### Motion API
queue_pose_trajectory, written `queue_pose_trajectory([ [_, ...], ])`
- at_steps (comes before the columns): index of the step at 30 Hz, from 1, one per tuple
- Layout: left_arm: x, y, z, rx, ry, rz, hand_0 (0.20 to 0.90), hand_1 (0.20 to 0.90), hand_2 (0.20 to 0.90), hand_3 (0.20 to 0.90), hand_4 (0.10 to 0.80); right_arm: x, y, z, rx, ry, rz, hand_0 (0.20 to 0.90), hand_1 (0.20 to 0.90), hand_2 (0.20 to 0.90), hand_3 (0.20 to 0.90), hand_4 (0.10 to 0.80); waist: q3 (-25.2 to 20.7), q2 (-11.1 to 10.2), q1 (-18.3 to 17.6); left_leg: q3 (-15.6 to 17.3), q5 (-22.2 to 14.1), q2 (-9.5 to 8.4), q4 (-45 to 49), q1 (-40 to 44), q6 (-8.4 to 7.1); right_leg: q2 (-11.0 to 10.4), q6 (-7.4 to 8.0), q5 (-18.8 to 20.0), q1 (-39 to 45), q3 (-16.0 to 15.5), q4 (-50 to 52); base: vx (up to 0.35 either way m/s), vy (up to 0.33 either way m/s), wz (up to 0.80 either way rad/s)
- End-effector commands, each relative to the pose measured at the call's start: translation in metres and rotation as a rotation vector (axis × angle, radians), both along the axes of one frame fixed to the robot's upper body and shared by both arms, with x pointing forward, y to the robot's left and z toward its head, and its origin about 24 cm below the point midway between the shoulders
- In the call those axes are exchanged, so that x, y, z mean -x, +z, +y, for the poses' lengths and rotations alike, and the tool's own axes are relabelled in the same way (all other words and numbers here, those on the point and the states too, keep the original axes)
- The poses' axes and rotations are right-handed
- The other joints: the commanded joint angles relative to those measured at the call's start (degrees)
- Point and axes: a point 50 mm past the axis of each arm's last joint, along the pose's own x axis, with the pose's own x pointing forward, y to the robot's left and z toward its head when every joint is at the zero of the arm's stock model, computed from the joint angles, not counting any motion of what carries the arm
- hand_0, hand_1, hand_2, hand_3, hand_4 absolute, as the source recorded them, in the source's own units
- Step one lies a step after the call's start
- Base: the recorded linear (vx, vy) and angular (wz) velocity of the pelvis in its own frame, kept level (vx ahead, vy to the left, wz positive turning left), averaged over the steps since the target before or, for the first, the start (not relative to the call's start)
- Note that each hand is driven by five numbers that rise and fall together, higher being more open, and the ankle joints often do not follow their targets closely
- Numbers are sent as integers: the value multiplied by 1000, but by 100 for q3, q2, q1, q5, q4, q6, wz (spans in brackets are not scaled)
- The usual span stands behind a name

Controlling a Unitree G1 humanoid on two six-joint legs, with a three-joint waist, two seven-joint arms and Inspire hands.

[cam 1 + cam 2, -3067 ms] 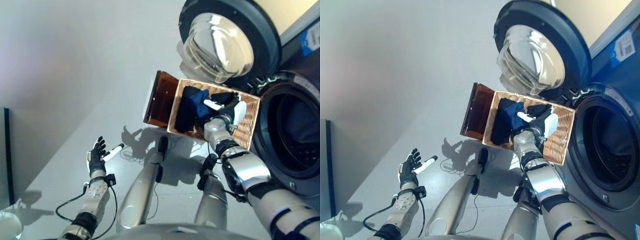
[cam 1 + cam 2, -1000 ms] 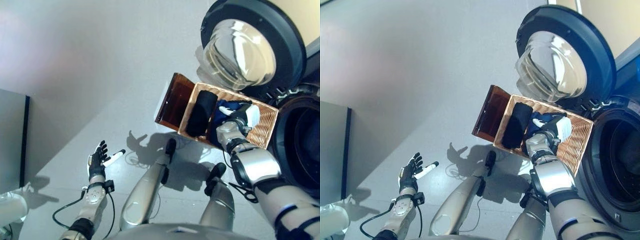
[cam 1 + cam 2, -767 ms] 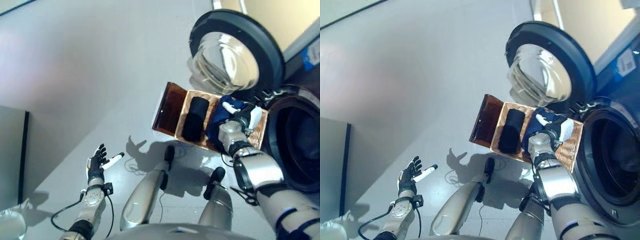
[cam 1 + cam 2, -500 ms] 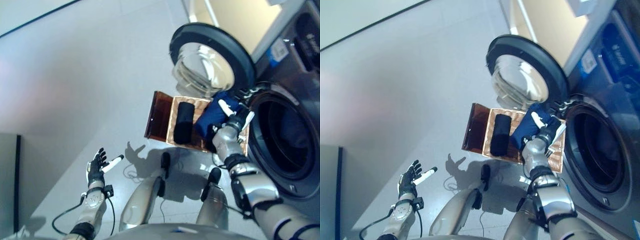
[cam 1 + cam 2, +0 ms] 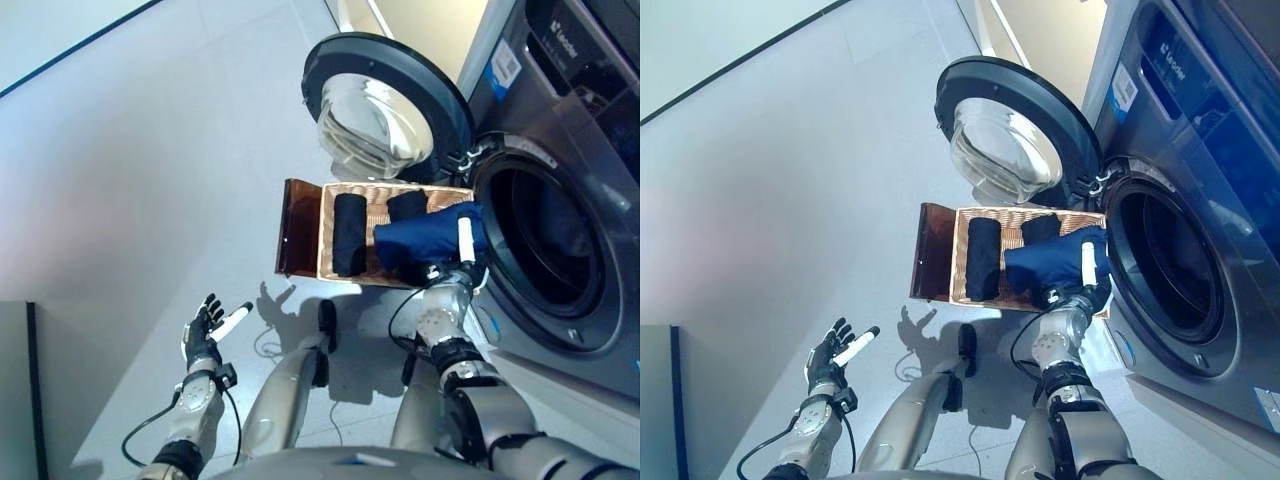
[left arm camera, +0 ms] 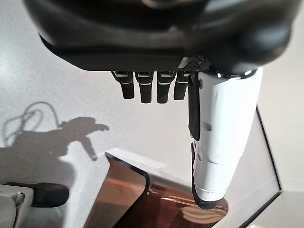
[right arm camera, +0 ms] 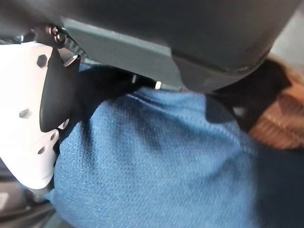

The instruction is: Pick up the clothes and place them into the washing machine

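One blue garment (image 5: 425, 240) sits clutched in the right robot hand (image 5: 462, 262).

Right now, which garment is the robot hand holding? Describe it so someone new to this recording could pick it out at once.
Start at the washing machine with its round door swung open; a wicker basket sits on the floor beside the drum opening. The blue garment hangs over the basket's end nearest the drum, gripped by the right robot hand. Unlike the two black rolled clothes lying in the basket, it is blue, loose and lifted.

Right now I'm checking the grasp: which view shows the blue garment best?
The right eye view: the whole blue garment hangs from the right hand beside the washer opening. Left eye view matches; right wrist view shows only fabric; left wrist view nothing.
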Motion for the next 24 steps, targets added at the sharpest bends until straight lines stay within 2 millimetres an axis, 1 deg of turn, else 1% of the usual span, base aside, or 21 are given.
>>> queue_pose_trajectory([
  [1, -15, 26, 19, -32, 87, -168, 900, 900, 900, 900, 800, -21, 59, -1, -15, -45, -351, 200, 200, 200, 200, 300, 231, 171, -47, -77, -1267, 200, 1572, -669, -456, 209, -248, -303, -190, 75, 385, -64, 41, -22],
  [5, -14, 26, 19, -31, 85, -172, 900, 900, 900, 900, 800, -24, 62, 0, -61, -65, -384, 200, 200, 200, 200, 300, 253, 212, -47, 12, -1429, 210, 1909, -924, -418, 220, -269, -397, -507, 212, 708, -35, 42, -28],
  [8, -9, 22, 19, -25, 86, -156, 900, 900, 900, 900, 800, -27, 66, -2, -85, -83, -402, 200, 200, 200, 200, 300, 241, 286, -31, 81, -1536, 227, 2112, -1021, -366, 241, -302, -469, -706, 318, 919, -10, 71, -20],
  [11, -6, 20, 19, -17, 87, -145, 900, 900, 900, 900, 800, -29, 72, -7, -102, -108, -431, 200, 200, 200, 200, 300, 222, 386, -18, 161, -1572, 193, 2189, -1105, -339, 243, -307, -503, -852, 436, 1031, -10, 70, -13],
  [18, 2, 12, 18, -3, 97, -114, 900, 900, 900, 900, 800, -32, 78, -16, -101, -135, -448, 200, 200, 200, 200, 300, 134, 613, -20, 318, -1539, 136, 1988, -1021, -289, 216, -280, -473, -910, 596, 951, 5, 70, -18],
  [20, 3, 11, 18, -1, 95, -108, 900, 900, 900, 900, 800, -32, 78, -18, -97, -139, -447, 200, 200, 200, 200, 300, 116, 634, -17, 331, -1516, 123, 1929, -994, -283, 208, -274, -458, -902, 612, 912, 25, 39, -27],
  [22, 6, 9, 16, 4, 86, -100, 900, 900, 900, 900, 800, -32, 81, -26, -84, -156, -440, 200, 200, 200, 200, 300, 51, 698, -8, 349, -1466, 88, 1731, -911, -289, 170, -247, -436, -850, 628, 799, 34, 36, 21],
  [23, 6, 9, 16, 5, 85, -101, 900, 900, 900, 900, 800, -33, 81, -27, -83, -157, -440, 200, 200, 200, 200, 300, 52, 702, -5, 348, -1455, 84, 1712, -900, -289, 166, -246, -429, -840, 625, 784, 27, 24, 5],
  [24, 7, 8, 17, 5, 89, -99, 900, 900, 900, 900, 800, -33, 86, -30, -74, -166, -450, 200, 200, 200, 200, 300, 21, 738, 10, 351, -1429, 68, 1625, -860, -291, 155, -237, -426, -827, 626, 738, 34, 27, -22],
])
